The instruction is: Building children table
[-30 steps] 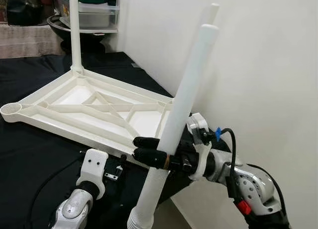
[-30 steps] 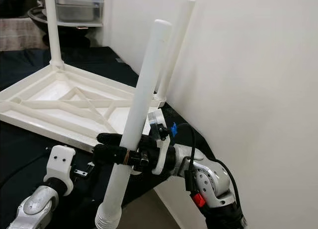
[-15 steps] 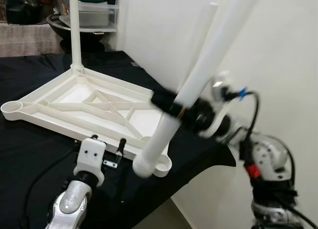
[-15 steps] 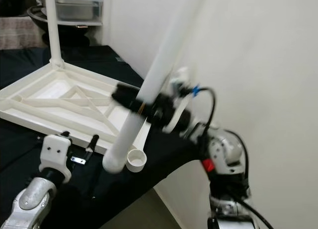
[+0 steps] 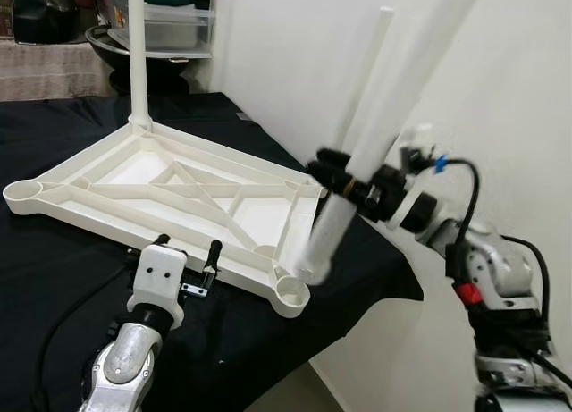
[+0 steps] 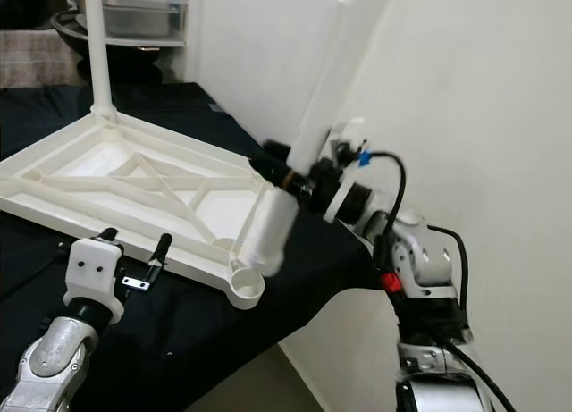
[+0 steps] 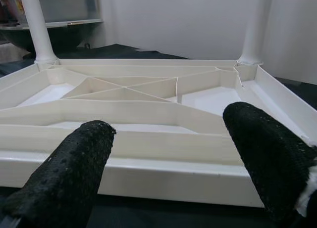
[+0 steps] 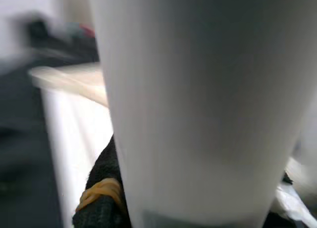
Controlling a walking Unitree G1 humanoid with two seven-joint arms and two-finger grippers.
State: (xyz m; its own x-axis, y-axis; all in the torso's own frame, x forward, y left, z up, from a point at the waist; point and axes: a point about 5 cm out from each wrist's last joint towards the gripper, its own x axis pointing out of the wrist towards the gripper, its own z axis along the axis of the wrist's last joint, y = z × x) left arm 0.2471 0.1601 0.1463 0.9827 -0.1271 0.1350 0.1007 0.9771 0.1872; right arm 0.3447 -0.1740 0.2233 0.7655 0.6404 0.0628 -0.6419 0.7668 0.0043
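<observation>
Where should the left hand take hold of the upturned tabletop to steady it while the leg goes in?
Grip the near side rail of the tabletop, coming in level from the robot's side. The left hand is open and already faces that upright rail. It is a flat, thin wall that the two fingers could straddle, clear of the near corner socket.
</observation>
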